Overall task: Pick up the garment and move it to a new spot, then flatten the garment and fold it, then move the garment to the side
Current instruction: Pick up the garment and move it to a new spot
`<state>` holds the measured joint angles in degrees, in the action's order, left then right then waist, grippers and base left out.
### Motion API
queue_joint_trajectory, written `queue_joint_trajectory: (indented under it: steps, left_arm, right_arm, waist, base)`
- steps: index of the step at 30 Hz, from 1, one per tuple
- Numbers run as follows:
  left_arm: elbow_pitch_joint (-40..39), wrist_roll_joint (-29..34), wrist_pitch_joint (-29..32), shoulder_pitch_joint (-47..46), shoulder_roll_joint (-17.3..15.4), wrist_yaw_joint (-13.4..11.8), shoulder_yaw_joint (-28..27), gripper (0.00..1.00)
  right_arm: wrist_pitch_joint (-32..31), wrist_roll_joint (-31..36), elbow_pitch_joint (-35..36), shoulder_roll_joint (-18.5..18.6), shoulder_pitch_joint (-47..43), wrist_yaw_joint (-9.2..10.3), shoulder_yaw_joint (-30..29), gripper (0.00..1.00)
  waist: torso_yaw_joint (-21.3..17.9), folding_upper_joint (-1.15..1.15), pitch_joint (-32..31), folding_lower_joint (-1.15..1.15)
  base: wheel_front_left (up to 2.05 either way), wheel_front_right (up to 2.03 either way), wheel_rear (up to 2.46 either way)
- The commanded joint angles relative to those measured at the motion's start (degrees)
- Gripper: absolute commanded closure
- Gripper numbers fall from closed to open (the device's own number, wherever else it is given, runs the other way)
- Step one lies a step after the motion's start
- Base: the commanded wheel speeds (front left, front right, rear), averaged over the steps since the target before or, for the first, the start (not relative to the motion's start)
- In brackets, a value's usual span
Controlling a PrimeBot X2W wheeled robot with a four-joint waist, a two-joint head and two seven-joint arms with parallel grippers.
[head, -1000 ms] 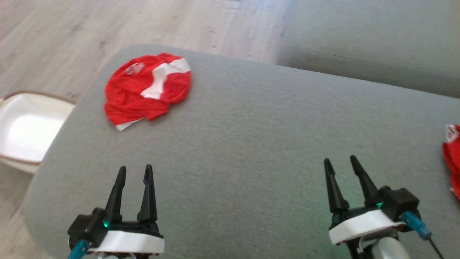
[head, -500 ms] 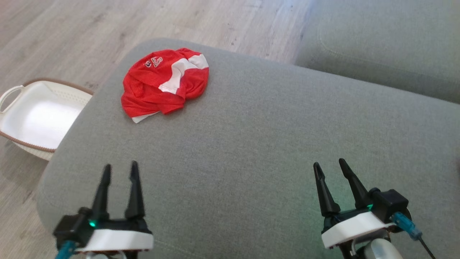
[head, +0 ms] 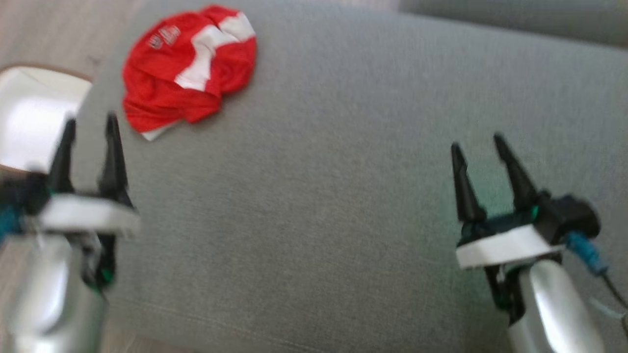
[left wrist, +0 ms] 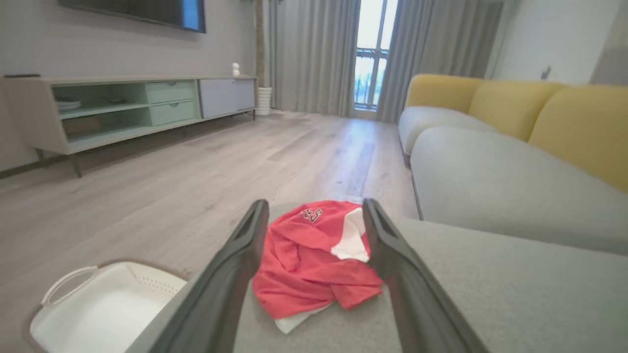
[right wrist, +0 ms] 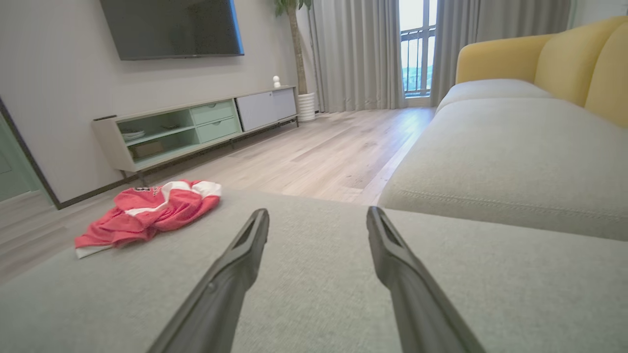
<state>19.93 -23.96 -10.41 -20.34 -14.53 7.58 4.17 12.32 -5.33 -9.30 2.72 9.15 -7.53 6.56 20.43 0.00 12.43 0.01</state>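
Changed: the head view has swung and blurred, so the whole picture has shifted. Against the garment, though, the left gripper has come much closer, its tips now level with the cloth's lower hem. The right gripper has also moved forward, though less.
Meaning: judged from this, the reach for the first pick-up is under way. Nothing has been lifted, flattened or folded yet.
Garment: a crumpled red and white heap at 11 o'clock in the head view, lying on the grey cushion near its far left corner. In the left wrist view it sits framed between the two dark fingers, ahead of them and apart.
Left gripper: at 8 o'clock, jaws released wide, holding nothing.
Right gripper: at 4 o'clock, jaws released, empty, well apart from the garment.
Beside: a white basket on the floor at 9 o'clock, off the cushion's left edge.
Counts: one garment, one basket, two grippers.
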Motion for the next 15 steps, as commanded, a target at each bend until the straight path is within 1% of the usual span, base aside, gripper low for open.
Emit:
queue_joint_trajectory:
  steps: [1, 5, 8, 11, 15]
  left_arm:
    - [-0.5, -1.2, 1.9, -5.5, -3.6, -0.1, -0.3, 0.0]
    - [4.7, -5.4, 10.4, -15.5, -9.9, -0.1, 3.0, 0.0]
    - [9.8, -8.8, 17.5, -21.9, -13.2, -0.1, 7.0, 0.0]
    - [14.8, -11.8, 22.9, -27.2, -15.1, -0.1, 11.0, 0.0]
    - [20.2, -14.7, 26.3, -32.6, -15.7, -0.1, 15.7, 0.0]
  right_arm:
    - [-0.6, 1.0, 3.3, 0.2, 2.5, 0.04, 0.9, 0.0]
    - [-2.7, 3.2, 8.6, 0.2, 4.5, 0.04, -0.3, 0.0]
    - [-4.1, 4.2, 12.6, 0.3, 5.8, 0.04, -1.1, 0.0]
    - [-5.4, 4.8, 15.9, 0.5, 6.5, 0.04, -2.0, 0.0]
    - [-7.4, 4.4, 19.1, 0.9, 7.0, 0.04, -2.9, 0.0]
  waist:
    - [-2.8, 0.0, 5.6, -0.01]
    - [-4.3, 0.0, 10.3, -0.01]
    - [-5.1, 0.0, 13.5, -0.01]
    - [-5.7, 0.0, 15.6, -0.01]
    - [-6.1, 0.0, 18.0, -0.01]
  base:
    - [0.0, 0.0, 0.0]
    - [0.0, 0.0, 0.0]
    - [0.0, 0.0, 0.0]
    - [0.0, 0.0, 0.0]
    - [0.0, 0.0, 0.0]
